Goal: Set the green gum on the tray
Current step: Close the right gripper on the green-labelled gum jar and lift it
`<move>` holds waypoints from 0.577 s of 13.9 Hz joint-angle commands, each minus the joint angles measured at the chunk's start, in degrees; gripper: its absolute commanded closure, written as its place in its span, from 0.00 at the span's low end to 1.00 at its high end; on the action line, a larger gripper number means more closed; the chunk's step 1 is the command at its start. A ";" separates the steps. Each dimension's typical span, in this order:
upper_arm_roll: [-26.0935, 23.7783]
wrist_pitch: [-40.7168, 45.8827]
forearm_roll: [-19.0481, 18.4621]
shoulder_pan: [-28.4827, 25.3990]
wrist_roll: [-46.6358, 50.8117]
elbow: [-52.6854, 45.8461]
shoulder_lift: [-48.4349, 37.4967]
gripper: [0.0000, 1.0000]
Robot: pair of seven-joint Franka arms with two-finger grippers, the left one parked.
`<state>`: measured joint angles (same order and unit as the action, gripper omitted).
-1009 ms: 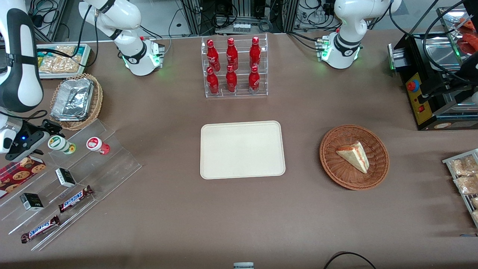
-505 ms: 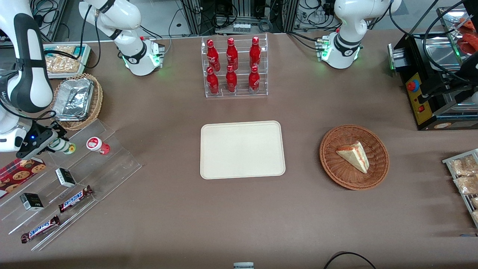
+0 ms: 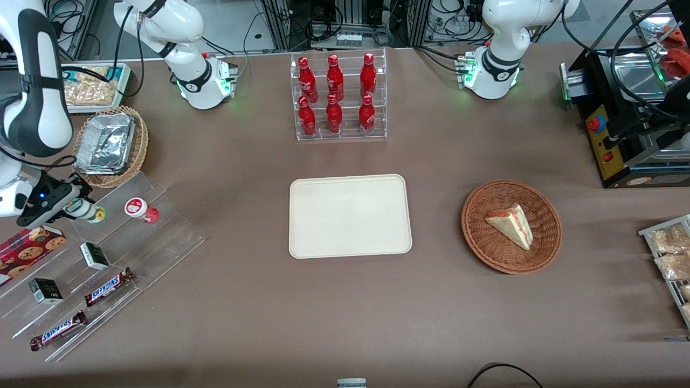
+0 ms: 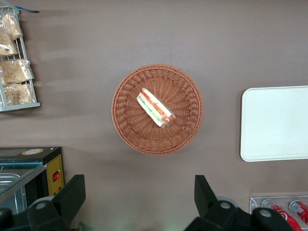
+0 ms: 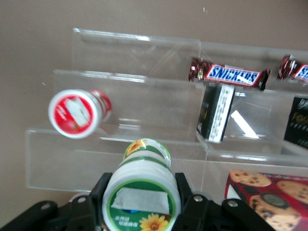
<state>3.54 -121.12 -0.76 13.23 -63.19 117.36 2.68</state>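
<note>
1. The gripper point(image 3: 69, 206) is sitting at the top step of the clear acrylic display stand point(image 3: 108, 253), at the working arm's end of the desk point(image 3: 345, 302).
2. Its jaws are pinching the green gum point(image 3: 86, 211) just below the lid; in the right wrist view the black fingers point(image 5: 98, 195) are pressing against both sides of the green gum point(image 5: 142, 190), whose sunflower-printed lid is facing the camera.
3. The green gum is lying tilted on the stand's top step, with the red gum canister point(image 3: 140, 209) just beside it on the next step down, not touching it.
4. On the stand's lower steps, two dark small boxes point(image 3: 94, 255) and two Snickers bars point(image 3: 108, 286) are lying nearer the front camera than the green gum.
5. A cookie packet point(image 3: 29, 249) is lying on the stand's top step, near the gripper.
6. The tray point(image 3: 349, 215) is lying flat at the middle of the desk, well apart from the stand, with nothing on it.
7. A rack of red cola bottles point(image 3: 339, 97) is standing farther from the front camera than the tray.
8. A wicker basket point(image 3: 511, 226) holding a sandwich wedge point(image 3: 509, 225) is sitting beside the tray, toward the parked arm's end.
</note>
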 commanded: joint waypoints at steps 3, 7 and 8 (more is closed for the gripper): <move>-0.02 7.56 0.24 -8.29 12.44 -6.17 0.39 1.00; -0.02 7.56 0.24 -18.83 28.96 -6.17 2.15 1.00; -0.02 7.56 0.32 -21.90 33.35 -6.17 2.85 1.00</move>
<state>2.94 -114.82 -0.70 -4.25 -36.56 112.49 3.86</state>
